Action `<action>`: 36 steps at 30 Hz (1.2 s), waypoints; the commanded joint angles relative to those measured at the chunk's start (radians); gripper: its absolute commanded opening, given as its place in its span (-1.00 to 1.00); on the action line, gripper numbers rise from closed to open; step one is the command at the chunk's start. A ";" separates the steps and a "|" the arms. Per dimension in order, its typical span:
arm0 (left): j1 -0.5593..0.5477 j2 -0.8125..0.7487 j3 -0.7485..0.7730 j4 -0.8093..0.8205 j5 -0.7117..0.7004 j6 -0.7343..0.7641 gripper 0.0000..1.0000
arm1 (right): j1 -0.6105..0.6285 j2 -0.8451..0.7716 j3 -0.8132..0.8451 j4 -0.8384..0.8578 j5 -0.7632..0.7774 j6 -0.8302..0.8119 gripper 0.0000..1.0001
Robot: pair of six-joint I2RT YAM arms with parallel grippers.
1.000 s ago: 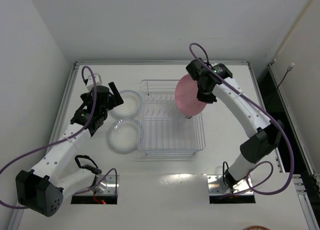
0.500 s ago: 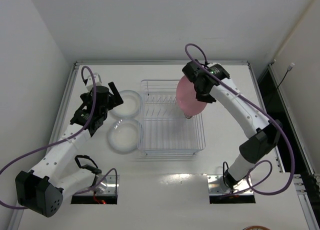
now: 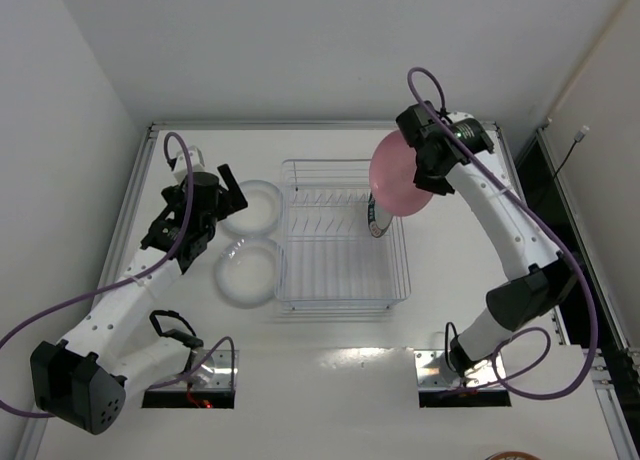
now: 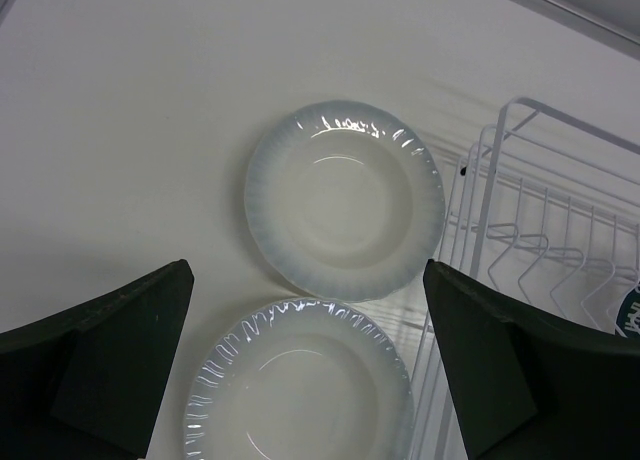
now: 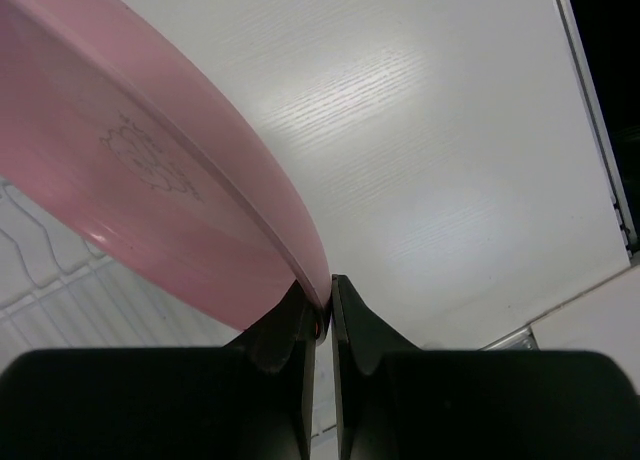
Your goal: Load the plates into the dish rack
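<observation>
Above the far right corner of the dish rack (image 3: 343,302), the right hand (image 3: 428,176) holds the pink plate (image 3: 402,183) in the air, tilted steeply on edge. The right wrist view confirms the grip: both fingers (image 5: 355,325) are pressed onto the rim of the pink plate (image 5: 150,180), with its thin edge pinched between them and rack wires visible below at lower left. Inside the rack, toward its far right end, a patterned plate (image 3: 377,220) stands upright in the prongs, seen edge-on from above; only a sliver of its dark rim shows in the left wrist view. Left of the rack, two whitish plates lie flat on the bench (image 3: 450,310) — the far whitish plate (image 4: 343,199) and the near whitish plate (image 4: 298,380) — close together, each just beside the rack's left wall (image 4: 470,240); whether they touch each other cannot be told. The left hand (image 3: 232,190) hovers over these two plates with its fingers spread wide and nothing between them.
</observation>
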 commanded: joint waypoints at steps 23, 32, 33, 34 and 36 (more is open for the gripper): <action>-0.050 -0.033 -0.004 -0.019 -0.022 -0.003 1.00 | 0.075 0.139 0.137 -0.044 -0.137 0.157 -1.00; -0.050 -0.033 -0.004 -0.019 -0.022 -0.003 1.00 | 0.129 0.159 0.082 -0.044 -0.040 0.188 -1.00; -0.050 -0.033 -0.004 -0.019 -0.022 -0.003 1.00 | 0.129 0.149 0.067 -0.044 -0.040 0.197 -1.00; -0.050 -0.033 -0.004 -0.019 -0.022 -0.003 1.00 | 0.129 0.140 0.055 -0.044 -0.040 0.197 -1.00; -0.050 -0.033 -0.004 -0.019 -0.022 -0.003 1.00 | 0.129 0.140 0.033 -0.044 -0.020 0.197 -1.00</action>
